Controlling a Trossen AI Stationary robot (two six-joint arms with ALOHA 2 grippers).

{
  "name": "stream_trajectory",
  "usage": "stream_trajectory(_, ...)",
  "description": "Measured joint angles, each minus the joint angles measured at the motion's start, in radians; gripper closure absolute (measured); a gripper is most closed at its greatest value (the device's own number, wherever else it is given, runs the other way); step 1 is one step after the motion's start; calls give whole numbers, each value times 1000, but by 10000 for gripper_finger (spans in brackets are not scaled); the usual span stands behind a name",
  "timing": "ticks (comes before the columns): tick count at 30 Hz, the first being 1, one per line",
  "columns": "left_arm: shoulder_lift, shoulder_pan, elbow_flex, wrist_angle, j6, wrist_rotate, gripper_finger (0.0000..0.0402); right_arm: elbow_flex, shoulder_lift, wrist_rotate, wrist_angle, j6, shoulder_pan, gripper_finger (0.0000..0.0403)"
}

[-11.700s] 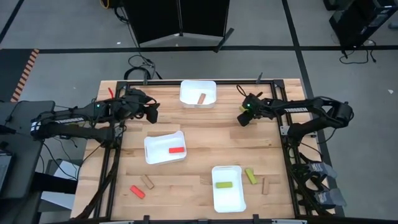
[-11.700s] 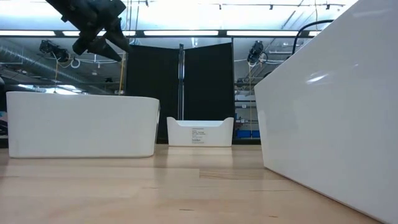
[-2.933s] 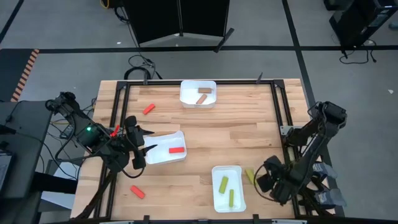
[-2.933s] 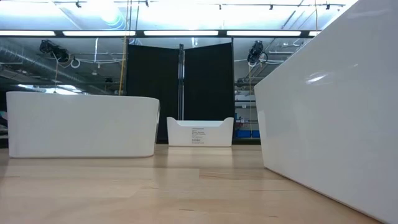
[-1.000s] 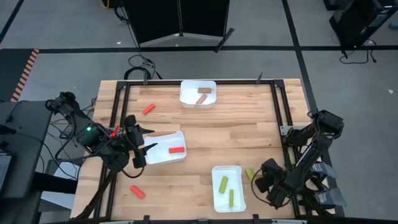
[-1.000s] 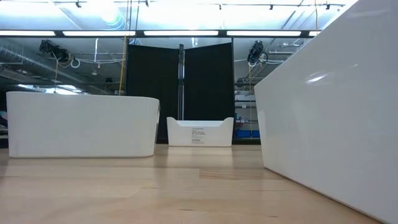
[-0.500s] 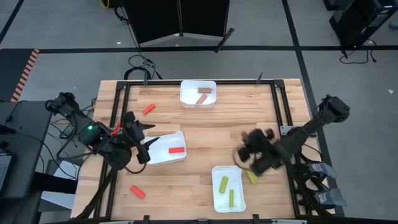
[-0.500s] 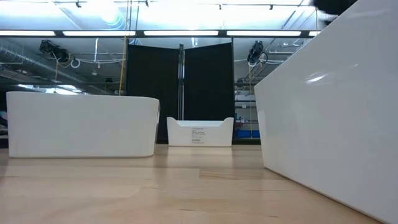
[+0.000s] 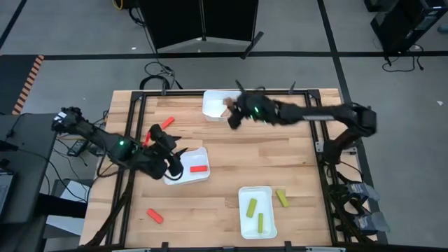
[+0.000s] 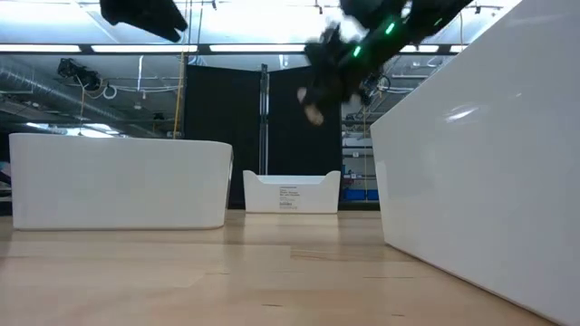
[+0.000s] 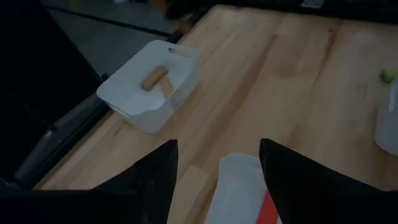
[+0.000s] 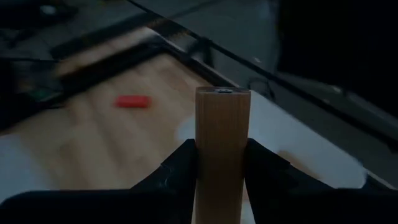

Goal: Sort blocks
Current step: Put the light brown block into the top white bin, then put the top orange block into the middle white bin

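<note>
My right gripper [image 9: 232, 117] [image 12: 222, 154] hovers at the near edge of the far white tray [image 9: 213, 110] and is shut on a tan block [image 12: 222, 124], which also shows in the low view [image 10: 314, 114]. Two other tan blocks lie in that tray. My left gripper [image 9: 178, 161] [image 11: 214, 163] is open above the left end of the middle tray [image 9: 183, 175], which holds a red block [image 9: 199, 168]. Red blocks [image 9: 167, 122] [image 9: 155, 216] and a yellow-green block [image 9: 282, 198] lie flat on the table. Two yellow-green blocks [image 9: 251, 207] [image 9: 260, 222] lie in the near tray [image 9: 243, 224]. My right gripper pinches the tan block's lower part [image 12: 222, 163] between its two fingers [image 12: 186, 163]. The block lies along the fingers, and its free end [image 12: 222, 93] sticks out past their tips. It is lifted clear, above the far tray's near edge.
Black rails [image 9: 133, 133] run along the table's left and right edges. Bare wood [image 9: 280, 150] lies between the three trays. In the low view the near tray's wall [image 10: 489, 163] fills the picture's right, and the middle tray [image 10: 118, 181] stands at the picture's left.
My right arm swung from the table's near right corner across the middle of the table to the far tray, carrying the tan block lifted clear. My left gripper moved a little toward the table's near edge, over the middle tray's left end.
</note>
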Motion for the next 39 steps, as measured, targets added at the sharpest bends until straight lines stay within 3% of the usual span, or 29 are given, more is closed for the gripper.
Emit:
stream_trajectory(3,-11,33,-8,49,53,6,170,66,108,-102,-2,-5,-104,288)
stream_trajectory(9,-63,136,-8,70,119,6,170,175,279,-130,-2,7,-214,287)
stream_trajectory(16,-108,342,-8,59,151,53,170,201,311,-178,26,-23,-224,146)
stream_trajectory(20,-99,554,-18,74,211,183,170,200,254,-177,50,-63,-210,123)
stream_trajectory(29,-53,1030,-74,155,395,528,170,138,15,-178,37,-217,-65,153)
stream_trajectory(34,84,1234,-79,107,464,654,170,54,-131,-177,16,-247,57,163)
stream_trajectory(39,265,1358,-79,116,572,732,168,-26,-250,-120,-10,-245,187,159)
